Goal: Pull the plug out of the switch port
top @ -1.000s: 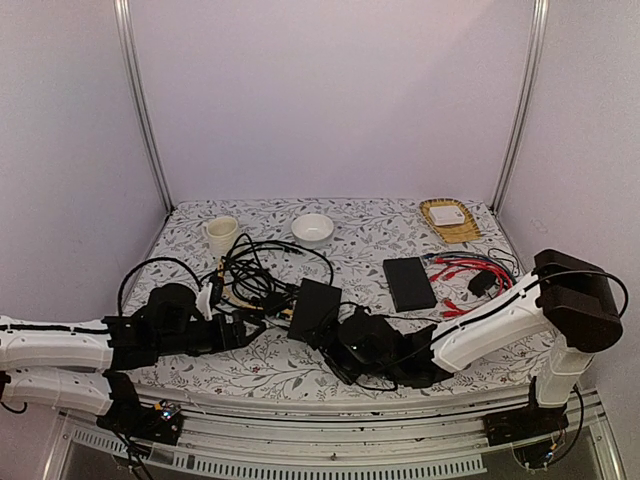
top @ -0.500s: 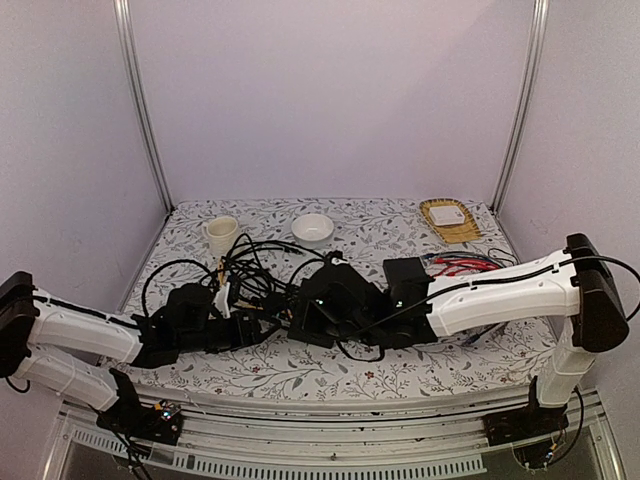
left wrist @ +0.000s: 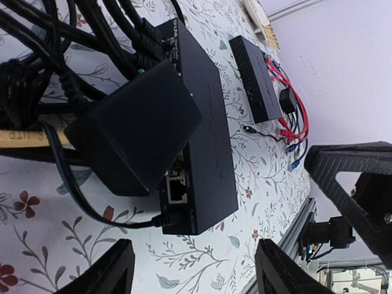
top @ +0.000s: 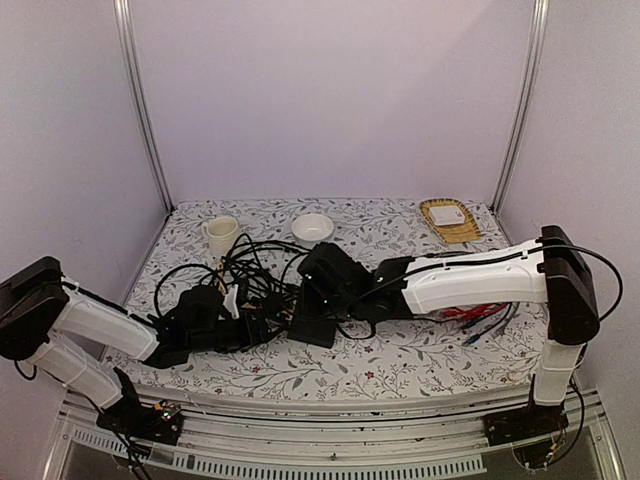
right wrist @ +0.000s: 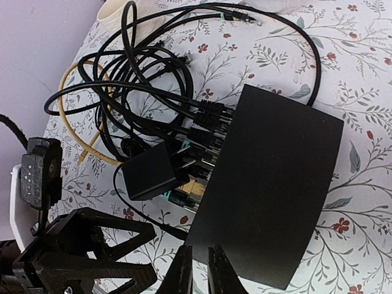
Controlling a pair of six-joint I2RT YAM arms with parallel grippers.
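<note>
Switch (right wrist: 275,177) lies flat on the table (top: 420,360). Several plugs (right wrist: 211,113) are seated along its port edge, w/ a black adapter block (right wrist: 153,171) lying right against them. My right hand (right wrist: 200,269) has its fingers nearly closed above the switch's edge, by the end of the port row, prob. to pin the box so it won't slide. My left hand (left wrist: 196,272) is spread apart just off the port edge, facing it, ready to take a plug. That adapter could get in the way.
</note>
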